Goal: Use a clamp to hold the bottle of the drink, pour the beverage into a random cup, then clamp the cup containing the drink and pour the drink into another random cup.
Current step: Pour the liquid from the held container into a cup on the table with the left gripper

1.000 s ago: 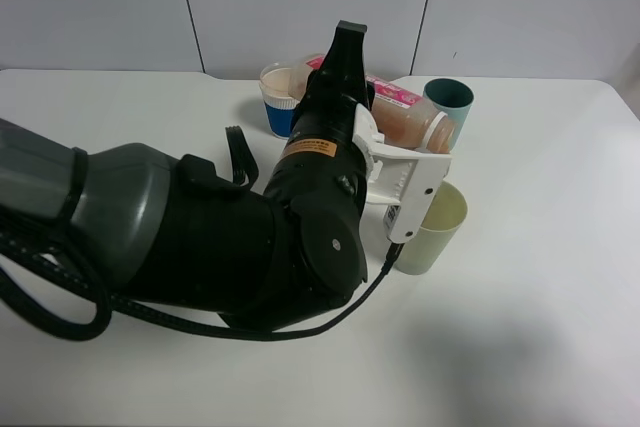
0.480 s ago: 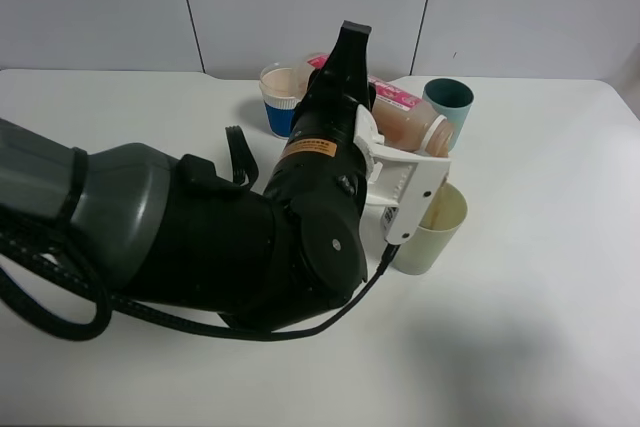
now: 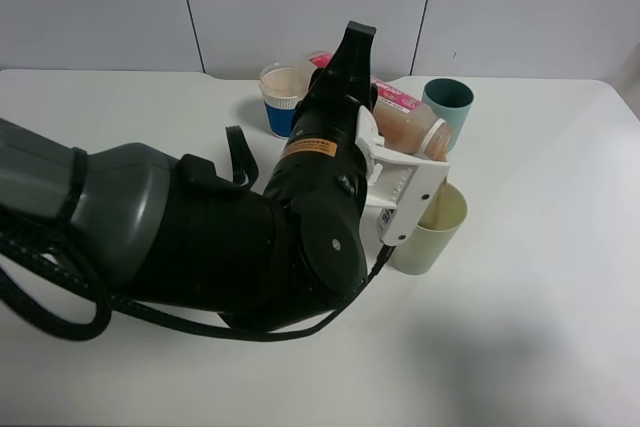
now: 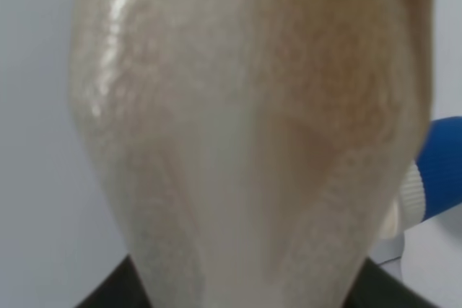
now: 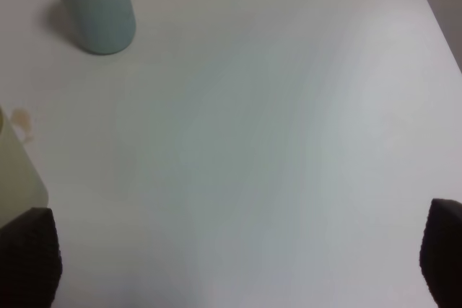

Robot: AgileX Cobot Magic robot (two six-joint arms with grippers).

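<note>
- The left gripper (image 3: 372, 112) is clamped on the bottle (image 3: 405, 127), holding it above the worktop (image 3: 540, 277), back of centre.
- The bottle lies close to level. Its long axis runs from the gripper towards the worktop's right edge, and the mouth is tipped slightly down.
- The bottle's mouth hangs over the far rim of the yellow-green cup (image 3: 430, 232). Pale brown beverage (image 3: 395, 125) shows inside the bottle.
- In the left wrist view the bottle (image 4: 245, 135) fills nearly everything.
- The yellow-green cup stands upright just right of the worktop's middle, with the arm close against its left side.
- The teal cup (image 3: 450, 107) stands upright behind it, near the far edge.
- The blue-banded cup (image 3: 280, 97) sits by the far edge.
- The right gripper (image 5: 234, 257) is spread wide with only worktop between its tips.
- A broad stretch of bare worktop runs from both cups to the right edge and the near edge.
</note>
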